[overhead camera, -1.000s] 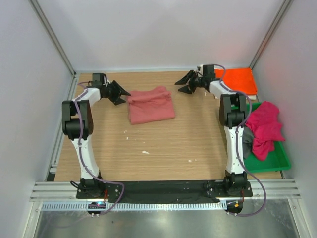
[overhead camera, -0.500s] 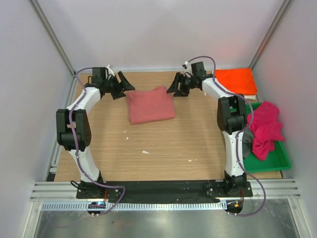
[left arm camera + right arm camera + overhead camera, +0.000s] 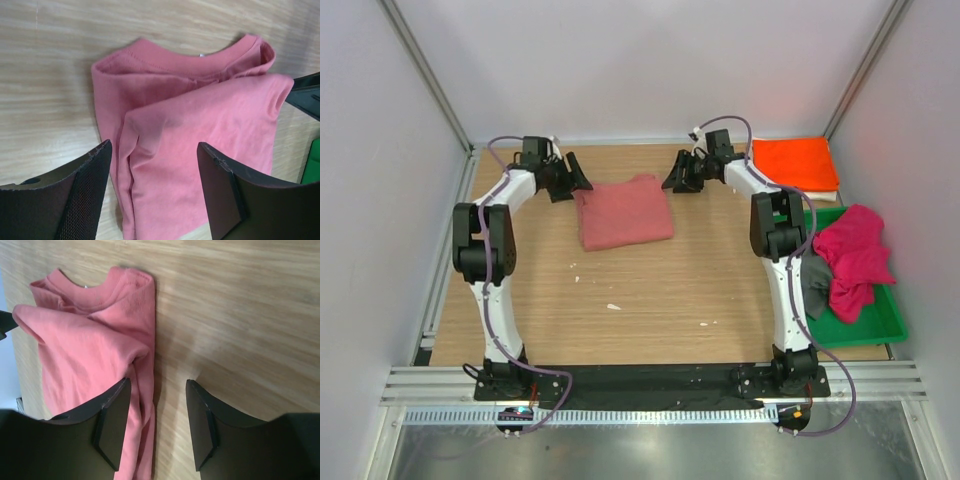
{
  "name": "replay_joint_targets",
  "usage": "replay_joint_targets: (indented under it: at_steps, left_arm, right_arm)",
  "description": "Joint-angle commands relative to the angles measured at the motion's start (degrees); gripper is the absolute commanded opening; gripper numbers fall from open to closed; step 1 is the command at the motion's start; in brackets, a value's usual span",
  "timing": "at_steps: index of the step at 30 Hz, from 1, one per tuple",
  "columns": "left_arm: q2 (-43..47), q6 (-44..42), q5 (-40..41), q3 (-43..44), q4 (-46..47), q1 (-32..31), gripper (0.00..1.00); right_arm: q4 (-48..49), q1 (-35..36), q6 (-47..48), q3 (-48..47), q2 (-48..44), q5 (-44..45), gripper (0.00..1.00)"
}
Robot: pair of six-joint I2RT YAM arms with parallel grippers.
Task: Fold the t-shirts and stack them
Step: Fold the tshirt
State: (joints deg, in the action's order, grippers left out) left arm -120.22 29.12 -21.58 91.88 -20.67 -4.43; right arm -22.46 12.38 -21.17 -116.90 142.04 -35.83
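A dusty salmon-red t-shirt (image 3: 623,212) lies folded on the wooden table (image 3: 650,290), collar toward the back. My left gripper (image 3: 576,177) hovers open at its far left corner; in the left wrist view the gripper (image 3: 153,146) straddles the shirt's (image 3: 200,125) folded edge with nothing gripped. My right gripper (image 3: 674,174) is open at the far right corner; in the right wrist view the gripper (image 3: 158,381) straddles the shirt's (image 3: 85,340) side edge. A bright orange t-shirt (image 3: 795,162) lies folded at the back right. Magenta (image 3: 855,258) and dark grey (image 3: 814,284) t-shirts are heaped in the tray.
A green plastic tray (image 3: 880,322) sits at the right edge of the table, beside the right arm. White walls and metal frame posts close in the back and sides. Small white scraps (image 3: 613,306) lie on the wood in front of the shirt.
Both grippers have stayed near the salmon-red shirt's far corners, and the left has opened wider. The shirt has not visibly moved.
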Motion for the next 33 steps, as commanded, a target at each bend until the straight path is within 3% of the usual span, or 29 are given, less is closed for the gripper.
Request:
replay_joint_targets:
  at_steps: [1,9,14,23,33]
  left_arm:
    - [-0.9,-1.5,0.9,4.1,0.3,0.1,0.70]
    - [-4.8,-0.8,-0.4,6.6,-0.4,0.2,0.68]
    - [-6.2,-1.3,-1.1,8.5,-1.7,0.2,0.59]
    - [-5.6,-2.1,-1.3,9.4,-3.4,0.8,0.59]
    - [-5.5,-2.5,-4.1,8.8,-3.3,2.1,0.61]
  right_arm:
    - [5.5,1.0,-2.1,-4.5,1.4,-1.0,0.53]
    - [9.4,1.9,-7.0,-7.6,4.4,-3.0,0.47]
    - [10.1,2.2,-7.7,-7.6,4.3,-2.3,0.45]
    - [7.1,0.5,-6.9,-3.8,-0.2,4.7,0.54]
    - [7.0,-0.3,-5.8,-3.7,-4.1,1.8,0.58]
